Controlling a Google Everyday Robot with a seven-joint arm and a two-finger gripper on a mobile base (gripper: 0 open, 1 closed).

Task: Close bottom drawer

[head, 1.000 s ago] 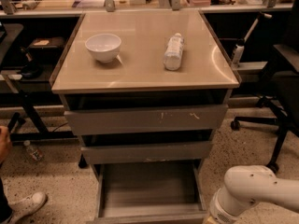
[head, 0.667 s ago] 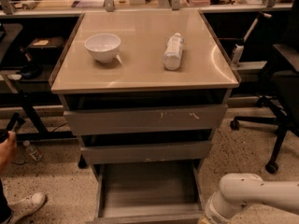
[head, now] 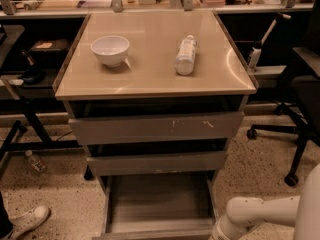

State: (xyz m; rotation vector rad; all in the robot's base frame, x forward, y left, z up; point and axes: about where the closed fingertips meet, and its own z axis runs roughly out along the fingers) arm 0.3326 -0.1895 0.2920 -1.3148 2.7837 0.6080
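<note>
The bottom drawer [head: 157, 204] of the tan-topped cabinet [head: 150, 79] stands pulled far out toward me, and its grey wood-grain box is open to view and holds nothing. Its front lies along the lower edge of the camera view. The middle drawer front [head: 155, 163] and the scratched top drawer front [head: 155, 128] each stick out a little. My white arm [head: 260, 213] reaches in from the lower right, beside the drawer's right front corner. My gripper is below the frame edge and out of view.
A white bowl [head: 110, 49] and a lying plastic bottle [head: 185, 55] rest on the cabinet top. A black office chair [head: 302, 89] stands at the right. A person's shoe [head: 27, 220] and a small bottle [head: 36, 161] are on the floor at the left.
My arm has moved down beside the bottom drawer's right front corner. A hand at the left edge has gone. The drawers have not moved.
</note>
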